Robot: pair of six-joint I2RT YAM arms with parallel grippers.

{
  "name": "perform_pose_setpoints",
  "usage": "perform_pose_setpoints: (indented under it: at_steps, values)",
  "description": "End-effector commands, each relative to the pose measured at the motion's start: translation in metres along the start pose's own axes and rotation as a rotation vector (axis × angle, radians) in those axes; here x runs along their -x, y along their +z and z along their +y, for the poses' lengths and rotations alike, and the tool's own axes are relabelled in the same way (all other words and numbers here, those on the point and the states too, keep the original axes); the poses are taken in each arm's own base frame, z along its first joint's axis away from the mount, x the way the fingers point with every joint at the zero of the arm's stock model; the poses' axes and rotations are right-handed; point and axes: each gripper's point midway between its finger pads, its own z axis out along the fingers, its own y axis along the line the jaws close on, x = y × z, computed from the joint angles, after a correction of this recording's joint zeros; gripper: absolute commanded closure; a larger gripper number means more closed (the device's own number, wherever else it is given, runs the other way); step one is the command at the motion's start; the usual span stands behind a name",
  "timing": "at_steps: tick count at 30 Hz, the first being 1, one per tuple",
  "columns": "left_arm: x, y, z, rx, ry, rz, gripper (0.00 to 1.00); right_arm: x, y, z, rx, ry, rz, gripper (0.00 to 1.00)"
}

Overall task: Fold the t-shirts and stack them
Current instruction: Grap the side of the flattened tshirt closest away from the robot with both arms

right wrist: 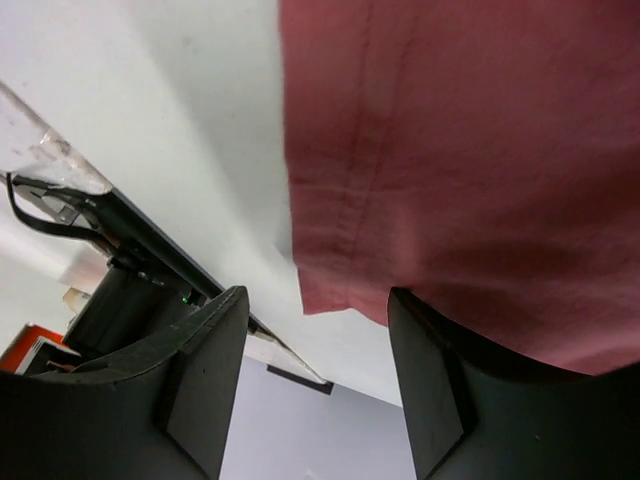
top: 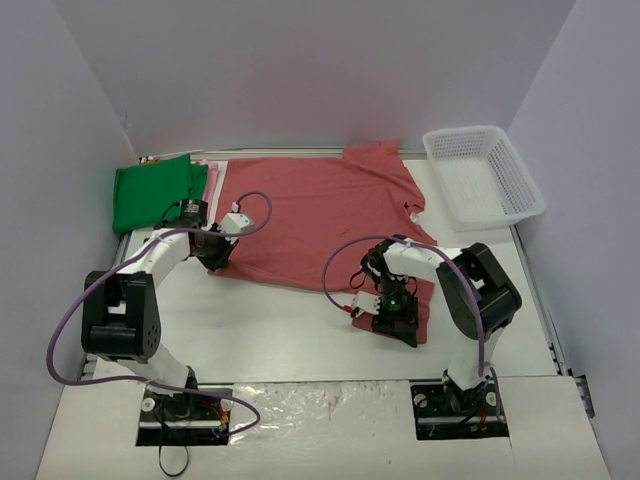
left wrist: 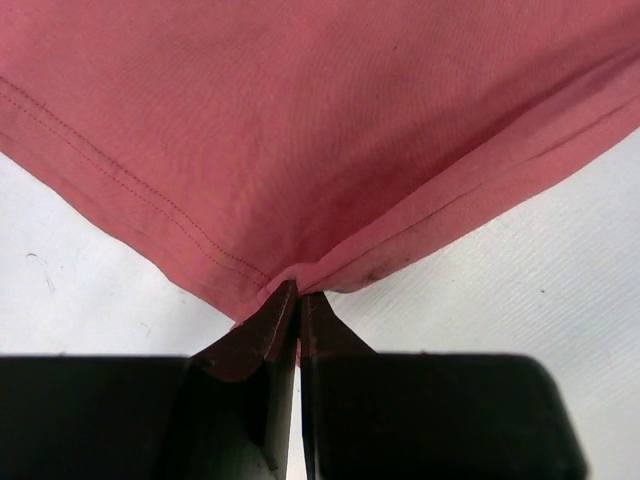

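Note:
A large dusty-red t-shirt (top: 320, 215) lies spread across the middle of the table. My left gripper (top: 217, 258) is shut on its near left corner; in the left wrist view the hem (left wrist: 320, 130) bunches into the closed fingertips (left wrist: 298, 295). My right gripper (top: 397, 325) hangs over the shirt's near right corner. Its jaws stand open, and the corner of the red cloth (right wrist: 470, 150) reaches just between the fingertips (right wrist: 316, 300). A bright green t-shirt (top: 155, 193) lies folded at the back left, with a strip of a pale pink t-shirt (top: 212, 178) beside it.
A white mesh basket (top: 485, 175) stands at the back right, beside the red shirt's sleeve. White walls close in the table on three sides. The arm bases stand at the near edge on a shiny sheet (top: 320, 410).

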Motion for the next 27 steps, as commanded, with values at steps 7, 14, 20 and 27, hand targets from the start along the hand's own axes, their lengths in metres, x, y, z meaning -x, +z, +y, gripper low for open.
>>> perform_pose_setpoints:
  at_steps: [7, 14, 20, 27]
  values:
    - [0.003, -0.005, 0.003, 0.02, 0.009, -0.021, 0.98, 0.032, 0.0, -0.034, -0.133, 0.093, -0.034, 0.48]
    - [-0.002, -0.003, 0.0, 0.021, 0.02, -0.022, 0.98, 0.053, 0.0, -0.056, -0.29, 0.134, -0.044, 0.49]
    - [-0.005, -0.002, -0.002, 0.015, 0.027, -0.024, 0.98, 0.061, 0.012, -0.069, -0.362, 0.175, -0.013, 0.63]
    - [-0.003, -0.008, -0.003, 0.023, 0.034, -0.045, 0.98, 0.058, 0.018, -0.071, -0.377, 0.197, 0.003, 1.0]
